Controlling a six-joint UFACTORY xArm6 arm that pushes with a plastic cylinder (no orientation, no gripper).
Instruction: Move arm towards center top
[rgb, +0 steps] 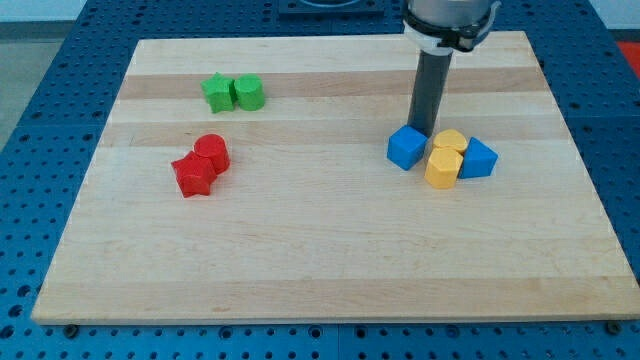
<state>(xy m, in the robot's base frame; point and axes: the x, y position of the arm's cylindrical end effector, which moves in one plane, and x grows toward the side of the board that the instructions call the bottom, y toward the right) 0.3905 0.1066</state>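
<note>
**Resting my tip behind the blue and yellow cluster**

Looking down at the wooden board (330, 250), I see my rod coming in from the top edge, right of centre, with my tip (427, 133) on the surface just behind the blue cube (405, 148). The tip looks to be touching or nearly touching that cube's back edge; I cannot tell which. There is no claw on this arm, only the rod, so it grips nothing.

The blue cube sits beside two yellow blocks: a yellow cylinder-like one (451, 140) at the back and another yellow block (443, 168) in front. A second blue block (477, 159) presses against them on the side toward the board's right edge.

Toward the top-left corner, a green star-shaped block (216, 93) touches a green rounded block (249, 93). Nearer the left edge, a red cylinder (212, 153) leans against a red star-shaped block (193, 176).
</note>
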